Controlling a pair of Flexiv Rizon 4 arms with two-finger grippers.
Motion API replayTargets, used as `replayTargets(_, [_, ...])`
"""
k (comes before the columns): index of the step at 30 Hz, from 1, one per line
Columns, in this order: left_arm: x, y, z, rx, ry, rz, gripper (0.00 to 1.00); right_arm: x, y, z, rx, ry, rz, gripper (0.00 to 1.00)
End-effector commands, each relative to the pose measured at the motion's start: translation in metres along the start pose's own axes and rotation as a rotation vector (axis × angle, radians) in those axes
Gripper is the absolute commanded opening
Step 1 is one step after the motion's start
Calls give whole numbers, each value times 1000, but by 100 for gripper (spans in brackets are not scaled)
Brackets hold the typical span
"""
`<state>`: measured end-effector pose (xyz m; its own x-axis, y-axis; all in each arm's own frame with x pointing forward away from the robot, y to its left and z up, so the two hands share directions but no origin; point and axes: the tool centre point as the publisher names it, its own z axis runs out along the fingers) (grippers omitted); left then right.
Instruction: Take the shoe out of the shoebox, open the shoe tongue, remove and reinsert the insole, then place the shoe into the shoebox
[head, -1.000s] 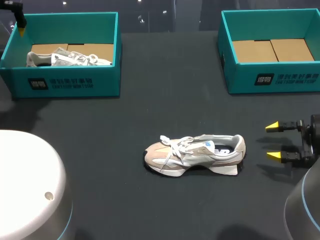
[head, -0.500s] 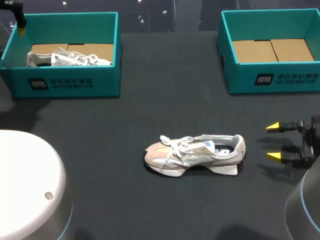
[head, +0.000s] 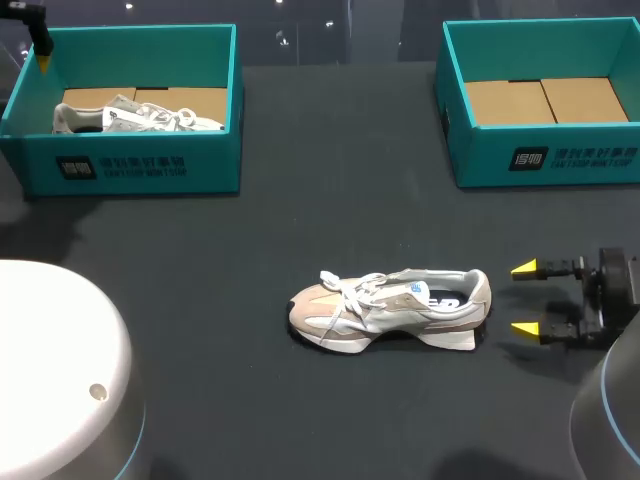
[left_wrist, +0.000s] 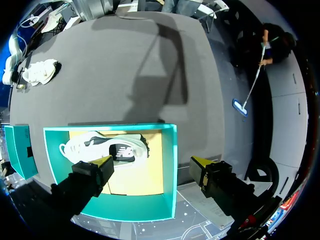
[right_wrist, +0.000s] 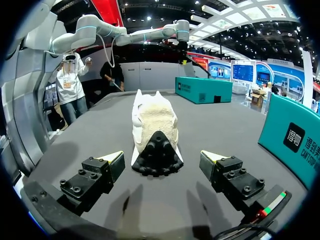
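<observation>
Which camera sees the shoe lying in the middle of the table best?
The head view: the shoe shows whole, from the side. The right wrist view shows only its heel end. The left wrist view shows it tiny, far off.

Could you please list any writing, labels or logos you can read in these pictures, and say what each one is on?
Left shoebox, front wall: white print, too small to read.
Right shoebox, front wall: same print, too blurred.
Shoe on the table: dark side mark, unreadable.
</observation>
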<state>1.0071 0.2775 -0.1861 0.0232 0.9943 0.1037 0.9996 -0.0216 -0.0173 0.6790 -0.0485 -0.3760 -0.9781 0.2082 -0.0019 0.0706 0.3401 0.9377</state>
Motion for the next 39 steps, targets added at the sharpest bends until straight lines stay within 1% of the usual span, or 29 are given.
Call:
replayTargets(1, [1,-1,0,-2,1,1,100,5,0,10,6,-18,1,100])
replayTargets(11, [1,-1,0,-2,1,1,100,5,0,10,6,-18,1,100])
replayTargets(15, [1,-1,0,-2,1,1,100,6,0,26,26,-9,7,100])
replayTargets(18, [1,-1,0,-2,1,1,100,5,-1,33,31,-14,15,100])
replayTargets(21, [1,-1,0,-2,1,1,100,5,-3,37,34,-20,23,100])
replayTargets(27, [1,-1,0,-2,1,1,100,6,-7,41,15,-23,24,100])
replayTargets(33, [1,-1,0,-2,1,1,100,9,-5,49,14,-24,23,100])
replayTargets(39, [1,-1,0,-2,1,1,100,5,-4,55,12,-19,25,100])
